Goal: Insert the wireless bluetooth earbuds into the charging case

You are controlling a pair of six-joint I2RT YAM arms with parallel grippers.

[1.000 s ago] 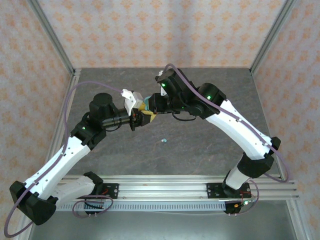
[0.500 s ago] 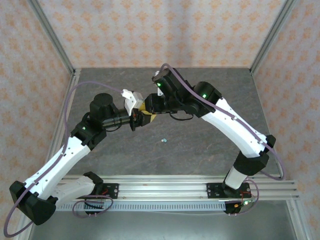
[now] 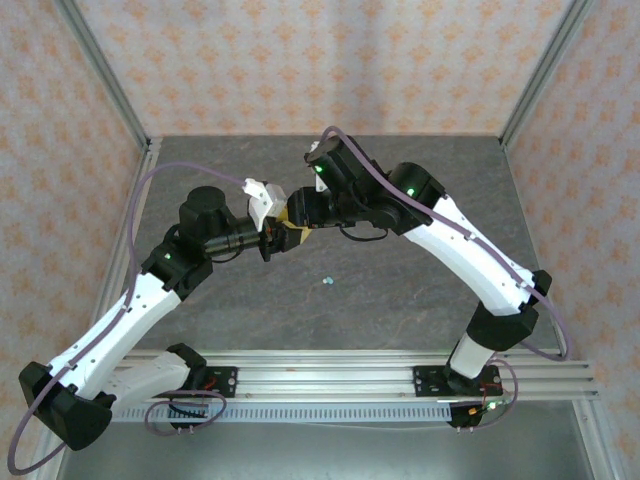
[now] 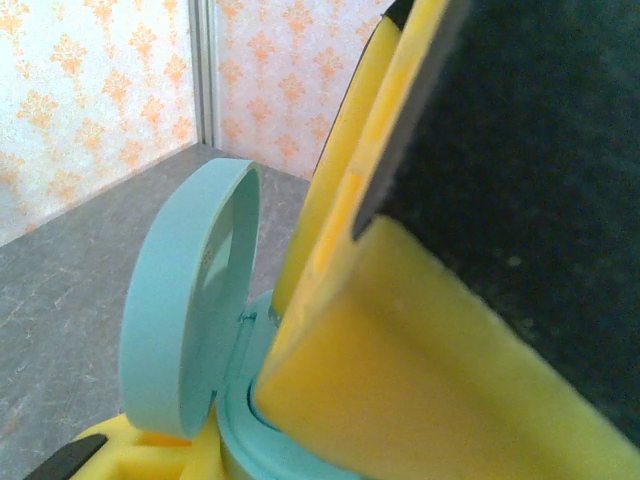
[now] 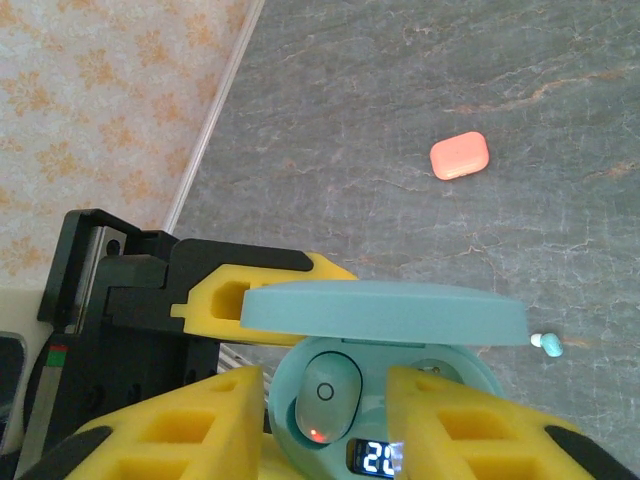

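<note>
Releasing the earbud (image 5: 325, 392) just set into the left well of the case (image 5: 385, 312): spreading the right gripper (image 5: 326, 384) from a tight pinch a second ago to a moderate gap, its yellow pads now standing apart on either side of the earbud and not touching it. Judging that earbud as seated, going by the red light glowing at its lower end and the lit display (image 5: 375, 458) on the case front.

Keeping the case raised above the worktop (image 5: 400, 100), lid (image 4: 185, 300) tipped open, clamped at its base in the left gripper (image 3: 274, 237), narrow and unchanged over the same second. Having shifted the right arm slightly leftward early in that second, then holding it in place while opening.

Reading this for the task: one insertion seemingly done, the neighbouring well half hidden behind a pad and looking unfilled.

Leaving a loose earbud (image 5: 547, 343), teal, lying on the worktop below and to the right of the case, well apart from both grippers, in the same spot as before. Leaving also a coral case (image 5: 459, 155), shut, farther off on the worktop.

Expecting next, as a guess only, a withdrawal of the right gripper and a reach down for the loose earbud.
</note>
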